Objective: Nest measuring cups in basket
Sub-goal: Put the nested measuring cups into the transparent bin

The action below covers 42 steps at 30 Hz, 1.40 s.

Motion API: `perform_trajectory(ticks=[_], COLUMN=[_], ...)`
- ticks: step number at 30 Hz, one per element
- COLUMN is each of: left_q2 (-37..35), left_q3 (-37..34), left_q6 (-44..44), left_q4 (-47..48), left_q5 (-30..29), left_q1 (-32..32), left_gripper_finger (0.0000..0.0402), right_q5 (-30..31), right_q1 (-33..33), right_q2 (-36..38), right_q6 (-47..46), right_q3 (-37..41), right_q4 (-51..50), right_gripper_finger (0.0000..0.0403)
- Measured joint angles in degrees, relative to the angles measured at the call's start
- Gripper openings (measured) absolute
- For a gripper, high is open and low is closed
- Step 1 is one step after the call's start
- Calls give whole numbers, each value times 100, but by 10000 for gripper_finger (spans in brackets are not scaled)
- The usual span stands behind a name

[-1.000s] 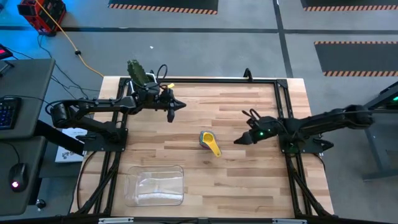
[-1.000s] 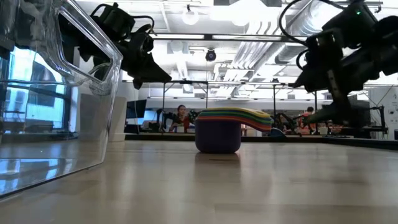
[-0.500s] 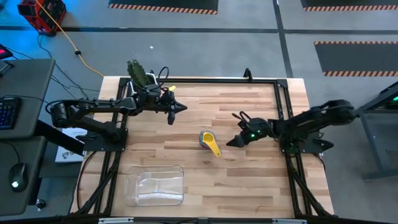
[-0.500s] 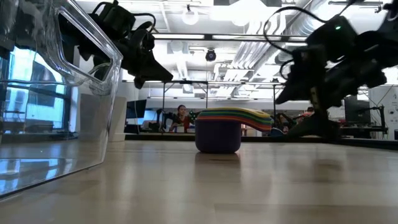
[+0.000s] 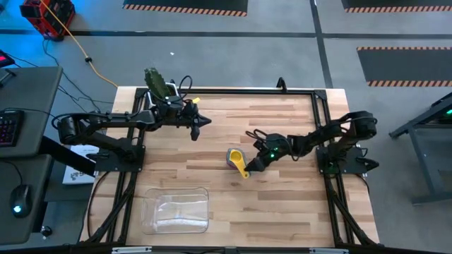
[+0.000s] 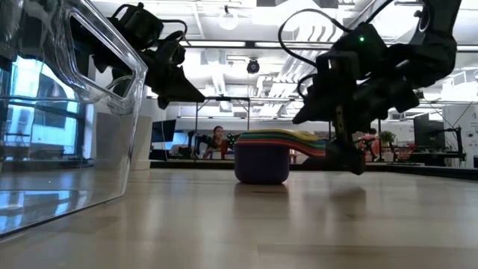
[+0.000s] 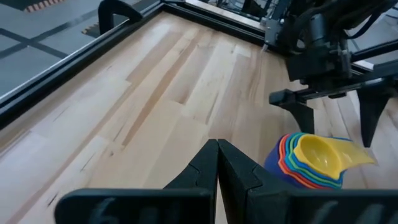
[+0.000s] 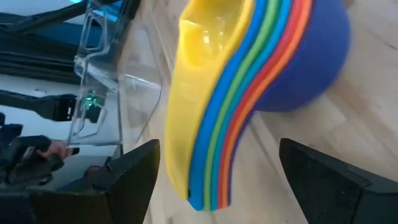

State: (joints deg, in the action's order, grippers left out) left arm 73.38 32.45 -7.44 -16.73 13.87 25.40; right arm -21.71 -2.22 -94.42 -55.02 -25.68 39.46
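Note:
The measuring cups (image 5: 236,158) stand nested in one stack on the table's middle, purple cup outermost and yellow innermost, with their handles (image 8: 211,124) fanned out toward the near right. My right gripper (image 5: 251,166) is open, and its fingers stand on either side of the handle ends (image 8: 199,186) without touching them. In the low view my right gripper (image 6: 342,149) hangs just right of the cups (image 6: 263,157). My left gripper (image 5: 205,121) is shut and hovers near the far left, its tips (image 7: 217,149) pointing past the far side of the cups (image 7: 311,158). The clear basket (image 5: 176,209) rests on its base near the left front edge.
A cactus in a pot (image 5: 155,81) stands at the far left corner. Dark frame rails (image 5: 247,90) run round the table's edges. Bare wood lies between the cups and the basket (image 6: 67,112). People and desks show in the room beyond the table.
My right gripper has swung toward the table's left and down, from well right of the cups to their handle ends, where its open fingers now straddle the handles. The cups and the basket have stayed put.

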Motion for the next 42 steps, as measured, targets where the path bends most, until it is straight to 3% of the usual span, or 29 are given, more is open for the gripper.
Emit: perform_trajectory(ticks=[11, 20, 27, 32, 39, 42], left_q2=[0, 0, -2, -1, 0, 0], left_q3=[0, 0, 0, 0, 0, 0], left_q6=[14, 109, 114, 113, 117, 114], left_q4=[61, 57, 61, 60, 61, 61], left_q5=[22, 27, 37, 37, 46, 49], left_q1=[-1, 1, 1, 1, -1, -1], left_gripper_finger=[0, 0, 0, 0, 0, 0], right_q5=[-109, 164, 172, 160, -423, -855], right_q1=[179, 416, 411, 409, 411, 398], right_q2=[-1, -621, -615, -613, -601, -575], right_q6=[-136, -18, -16, -24, 112, 102], right_q3=[-165, -782, -808, -810, -809, -805], right_q4=[-202, -517, -492, -539, -568, -433], right_gripper_finger=[321, 321, 308, 234, 40, 28])
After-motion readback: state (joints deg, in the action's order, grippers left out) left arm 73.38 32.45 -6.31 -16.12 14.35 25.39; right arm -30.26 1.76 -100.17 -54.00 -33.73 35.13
